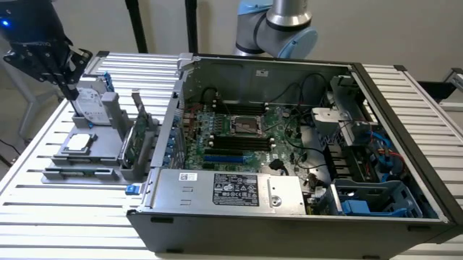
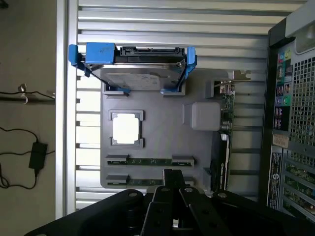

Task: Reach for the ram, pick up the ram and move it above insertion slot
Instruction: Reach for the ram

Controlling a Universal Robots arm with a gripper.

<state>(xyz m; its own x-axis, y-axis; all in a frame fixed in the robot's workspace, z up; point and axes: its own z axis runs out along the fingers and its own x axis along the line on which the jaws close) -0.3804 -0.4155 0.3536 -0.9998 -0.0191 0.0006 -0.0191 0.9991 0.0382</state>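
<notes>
Two ram sticks, thin green strips, lie in clips of the grey holder tray [image 2: 162,142]: one ram stick [image 2: 150,161] and a second [image 2: 142,181] beside it. In the exterior view the ram [image 1: 78,173] sits at the tray's near end. My black gripper [image 1: 72,93] hangs above the tray's near end, well above the ram and not touching it. In the wrist view the gripper [image 2: 172,176] looks shut, with nothing between its fingers. The motherboard's black memory slots [image 1: 239,142] lie inside the open computer case.
The tray also holds a hard drive in a blue caddy [image 2: 133,61], a square processor [image 2: 126,129] and an upright green expansion card [image 1: 134,138]. The open computer case [image 1: 289,162] stands at the exterior view's right of the tray, on a slatted metal table [image 1: 65,216].
</notes>
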